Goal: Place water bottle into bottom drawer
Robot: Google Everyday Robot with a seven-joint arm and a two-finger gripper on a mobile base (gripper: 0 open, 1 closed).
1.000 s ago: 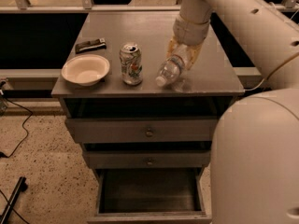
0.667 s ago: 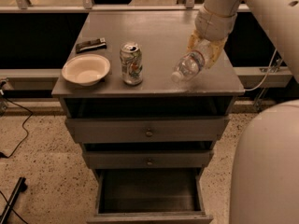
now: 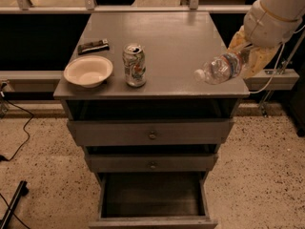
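The water bottle (image 3: 220, 68) is clear plastic with a white cap and a blue-red label band. It lies tilted, cap pointing left, held in the air over the cabinet top's right front corner. My gripper (image 3: 244, 56) is shut on the bottle's base end, at the right side of the view. The bottom drawer (image 3: 151, 218) is pulled open at the foot of the cabinet, showing a dark floor and grey sides with nothing in it.
On the grey cabinet top (image 3: 162, 32) stand a silver printed soda can (image 3: 134, 65), a white bowl (image 3: 88, 71) and a dark snack bar (image 3: 93, 46). Two shallower knobbed drawers (image 3: 151, 133) are closed above the open one. Cables lie on the speckled floor at left.
My gripper has carried the bottle to the right, from above the tabletop near the can to the cabinet's right front corner. My arm has moved out of the lower right.
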